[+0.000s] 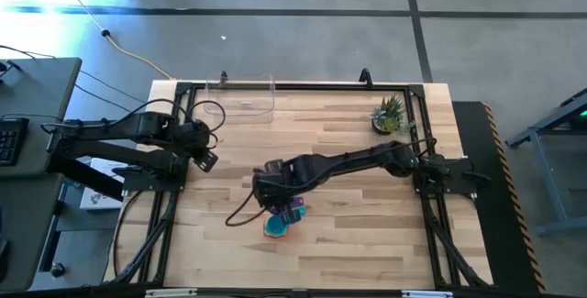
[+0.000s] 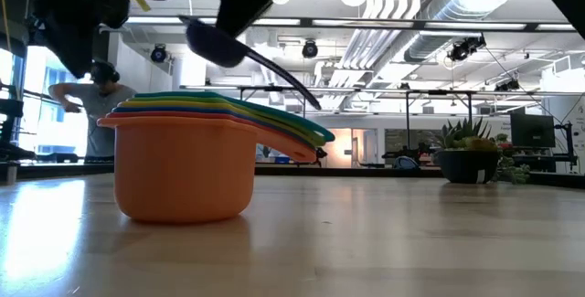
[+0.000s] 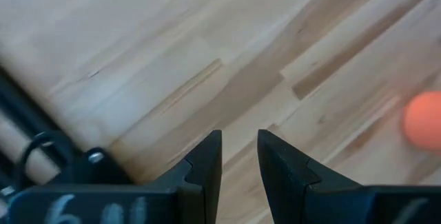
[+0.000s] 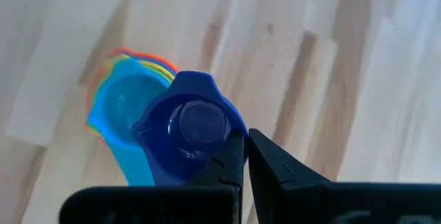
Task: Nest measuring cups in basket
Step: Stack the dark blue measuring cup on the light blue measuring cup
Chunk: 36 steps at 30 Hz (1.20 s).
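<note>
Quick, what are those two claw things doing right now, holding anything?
Left gripper: fingers slightly open, holding nothing, near the table's left side.
Right gripper: fingers shut on the dark blue cup, held above the nested stack.

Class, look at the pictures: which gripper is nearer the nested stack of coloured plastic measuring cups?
Right. The right gripper hangs just above the stack of measuring cups, holding a dark blue cup; the left gripper waits apart near the table's left edge.

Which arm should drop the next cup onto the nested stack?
The right. Its gripper already holds the dark blue cup just above the nested stack. The left gripper waits near the table's left edge, holding nothing, far from the stack.
</note>
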{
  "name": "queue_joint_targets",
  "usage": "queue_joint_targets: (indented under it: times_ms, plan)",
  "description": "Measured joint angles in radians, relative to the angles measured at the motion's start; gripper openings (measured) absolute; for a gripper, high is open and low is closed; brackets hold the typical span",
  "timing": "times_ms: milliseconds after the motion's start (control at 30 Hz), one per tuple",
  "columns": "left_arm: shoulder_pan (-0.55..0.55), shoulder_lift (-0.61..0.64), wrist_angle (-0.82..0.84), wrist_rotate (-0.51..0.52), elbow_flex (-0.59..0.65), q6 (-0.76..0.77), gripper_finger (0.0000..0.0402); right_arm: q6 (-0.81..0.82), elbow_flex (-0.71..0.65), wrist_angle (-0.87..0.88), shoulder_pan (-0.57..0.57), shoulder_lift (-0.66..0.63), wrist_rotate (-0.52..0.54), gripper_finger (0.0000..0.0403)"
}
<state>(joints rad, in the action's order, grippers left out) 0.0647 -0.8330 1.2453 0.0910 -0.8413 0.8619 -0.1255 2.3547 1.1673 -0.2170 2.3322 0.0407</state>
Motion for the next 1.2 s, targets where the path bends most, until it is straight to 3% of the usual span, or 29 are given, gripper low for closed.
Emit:
queue_joint_targets:
  times_ms: [433,700,833,1200]
  plan:
    - [0.000,-0.018,-0.123,-0.007,0.001,0.023,0.0085,-0.198,0.000,-0.044,-0.033,0.001,-0.099,0.0000]
    - [0.000,-0.047,-0.123,-0.025,0.001,0.144,0.0085,-0.194,0.000,-0.072,-0.033,0.011,-0.165,0.0000]
    - [0.000,-0.061,-0.123,-0.042,0.001,0.156,0.0085,-0.133,0.000,-0.069,-0.033,0.017,-0.169,0.0000]
    - [0.000,-0.068,-0.124,-0.057,0.001,0.158,0.0085,-0.165,-0.002,-0.043,-0.036,0.047,-0.150,0.0000]
